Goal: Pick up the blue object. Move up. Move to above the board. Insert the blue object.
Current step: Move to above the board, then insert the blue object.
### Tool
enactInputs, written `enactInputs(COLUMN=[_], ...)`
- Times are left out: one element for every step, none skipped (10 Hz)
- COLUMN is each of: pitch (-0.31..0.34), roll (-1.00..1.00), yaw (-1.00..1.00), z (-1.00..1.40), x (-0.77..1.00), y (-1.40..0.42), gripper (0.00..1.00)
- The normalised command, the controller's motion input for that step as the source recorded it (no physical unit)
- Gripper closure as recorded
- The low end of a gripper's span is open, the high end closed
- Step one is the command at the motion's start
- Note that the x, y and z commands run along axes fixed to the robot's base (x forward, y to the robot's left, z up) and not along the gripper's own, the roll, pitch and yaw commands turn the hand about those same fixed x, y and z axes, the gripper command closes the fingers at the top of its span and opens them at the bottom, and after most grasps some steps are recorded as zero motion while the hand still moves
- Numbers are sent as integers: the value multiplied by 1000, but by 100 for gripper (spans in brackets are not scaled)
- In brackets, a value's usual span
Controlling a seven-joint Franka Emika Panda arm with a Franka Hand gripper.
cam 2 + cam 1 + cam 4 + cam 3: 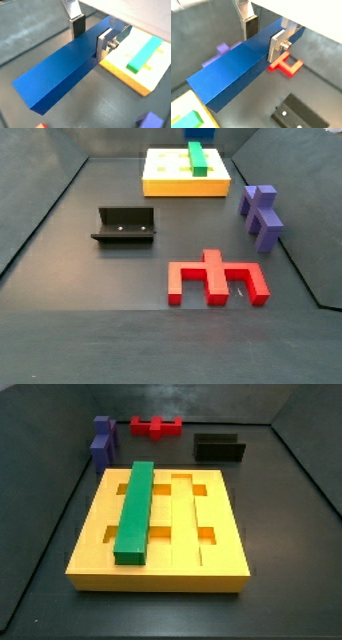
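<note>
1. Gripper (264, 34) pinches the blue object (238, 67) in both wrist views: one silver finger (278, 45) is pressed to one long side of the bar, the other finger (77, 24) to the opposite side, the hold lying near the middle of the bar, whose length runs out well past the fingers.
2. Blue object is held off the floor; in a wrist view (63, 72) grey floor shows under it and the board (137, 75) lies just beside and below it.
3. Green bar (135, 510) lies in a long groove of the board (221, 554) in a side view.
4. Neither side view shows the gripper; the blue object shows only in the second, at its top edge.
5. Red piece (286, 65) is partly hidden behind a finger; purple stepped block (221, 52) is partly covered by the blue object.
6. Fixture (126, 225) stands on the floor, well apart from the board (187, 186).
</note>
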Motion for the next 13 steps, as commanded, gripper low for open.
enactInputs(pitch=[56, 60, 61, 313, 301, 226, 195, 154, 147, 145, 148, 146, 0], roll=[-9, -10, -10, 86, 88, 81, 39, 16, 6, 10, 12, 10, 0], yaw=[1, 0, 0, -196, -190, -70, -52, -20, -12, 1, 7, 6, 0], z=[563, 288, 222, 257, 236, 247, 246, 246, 249, 263, 138, 46, 0], x=[43, 45, 34, -52, -55, -37, -29, -8, 7, 51, 66, 90, 29], y=[-3, -2, -2, -1400, -1400, -1400, -1400, -1400, -1400, -1400, -705, -195, 0], gripper=[100, 100, 100, 100, 100, 100, 100, 100, 100, 100, 100, 100, 100])
